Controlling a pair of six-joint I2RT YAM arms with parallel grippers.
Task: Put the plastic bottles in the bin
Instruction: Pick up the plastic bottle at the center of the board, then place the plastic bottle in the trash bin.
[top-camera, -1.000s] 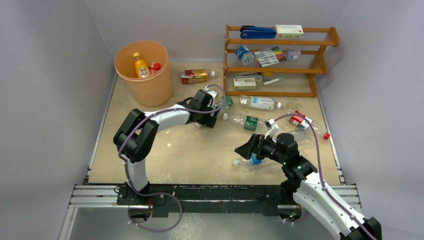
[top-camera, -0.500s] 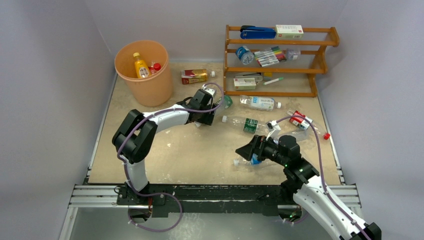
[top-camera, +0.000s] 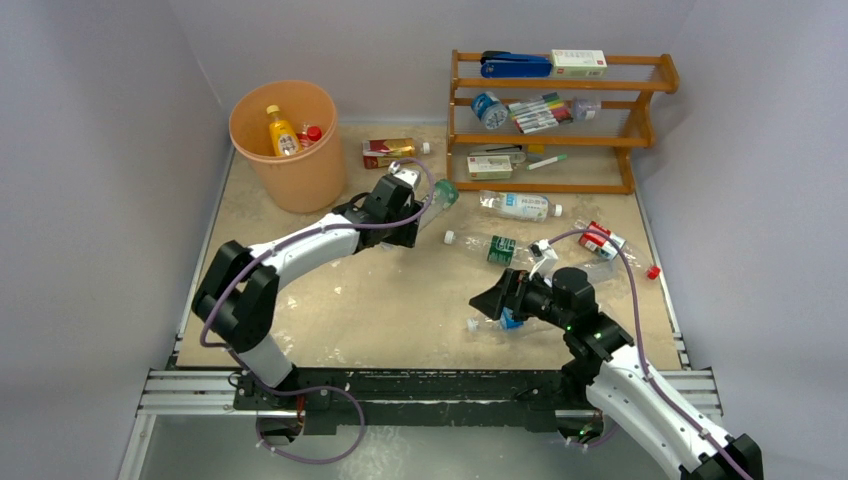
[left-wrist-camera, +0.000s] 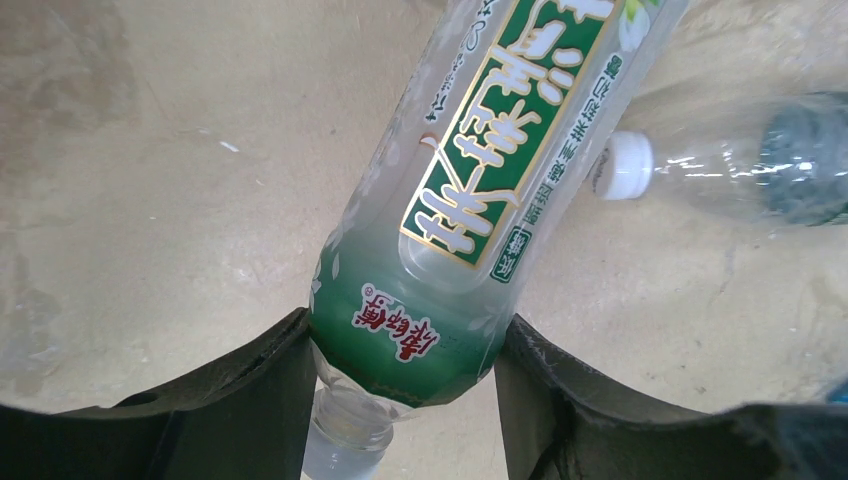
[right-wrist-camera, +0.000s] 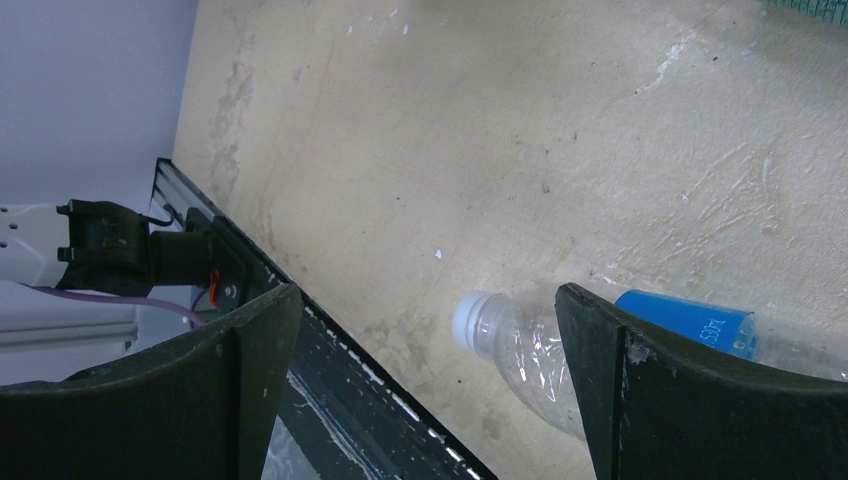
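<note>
Green-labelled clear bottle (left-wrist-camera: 470, 200) now clamped near its neck in the left hand (left-wrist-camera: 405, 375), which just snapped shut and started toward the peach bin (top-camera: 300, 185), so a drop there should be next; right hand (right-wrist-camera: 430, 330) gapes wide, empty, over the blue-labelled bottle (right-wrist-camera: 530, 355).

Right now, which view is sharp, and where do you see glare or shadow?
Top external view: soft even light, faint shadows on the table. Left wrist view: green-label bottle sharp, its print crisp. Right wrist view: blue-label bottle clear, small highlights on its crumpled plastic.
</note>
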